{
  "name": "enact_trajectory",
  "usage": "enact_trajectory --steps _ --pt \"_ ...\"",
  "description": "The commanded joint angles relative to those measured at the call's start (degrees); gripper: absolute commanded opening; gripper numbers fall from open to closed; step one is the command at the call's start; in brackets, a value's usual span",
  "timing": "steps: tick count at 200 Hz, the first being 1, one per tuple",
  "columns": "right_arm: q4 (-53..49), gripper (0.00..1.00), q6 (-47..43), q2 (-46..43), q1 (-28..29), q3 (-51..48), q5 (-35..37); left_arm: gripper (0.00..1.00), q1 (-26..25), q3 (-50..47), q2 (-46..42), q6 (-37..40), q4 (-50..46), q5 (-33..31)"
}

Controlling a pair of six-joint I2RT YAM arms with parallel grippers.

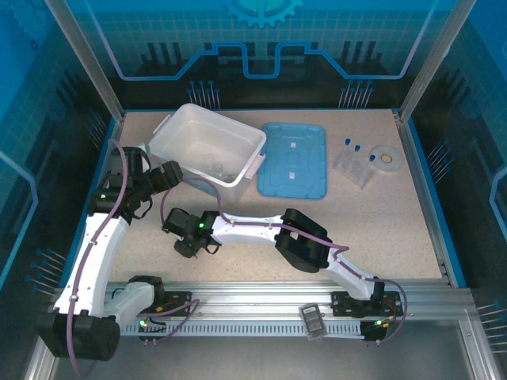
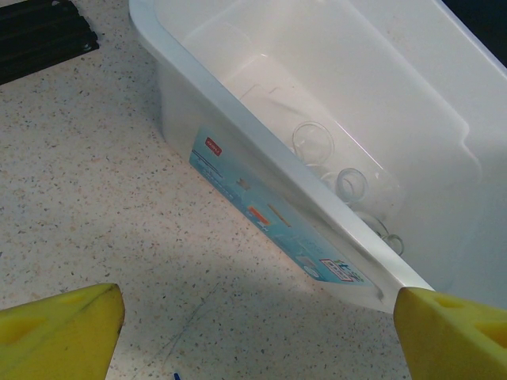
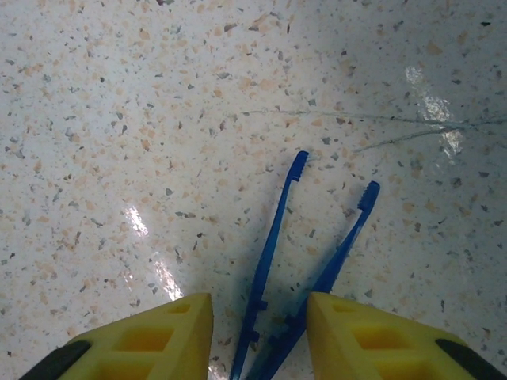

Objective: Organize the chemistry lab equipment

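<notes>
White bin (image 1: 207, 142) just beyond left gripper (image 1: 176, 172) fingers; blue lid (image 1: 295, 158), blue-capped tubes (image 1: 354, 161), tape ring (image 1: 386, 157) well apart from right gripper (image 1: 187, 244) fingers.

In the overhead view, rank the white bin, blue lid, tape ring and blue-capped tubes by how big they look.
1. white bin, though its raised rim sits nearer the camera.
2. blue lid.
3. blue-capped tubes as a bunch and the tape ring look about alike, so I won't rank them.
</notes>
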Motion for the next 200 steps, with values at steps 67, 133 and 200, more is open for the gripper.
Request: enact_trajectory --steps 67,133,200 --pt "-2.5 0.52 -1.0 -6.1 -0.2 -3.1 1.8 0.89 0.7 -0.9 0.1 1.0 1.3 1.8" --pt "-3.4 0.61 -0.2 -6.2 1.0 -1.0 0.9 0.89 0.7 -0.9 0.0 1.1 1.3 1.7" --pt "-5.0 0.8 1.6 -2.1 1.6 2.6 0.4 0.9 0.7 -0.9 0.0 1.1 1.4 1.5"
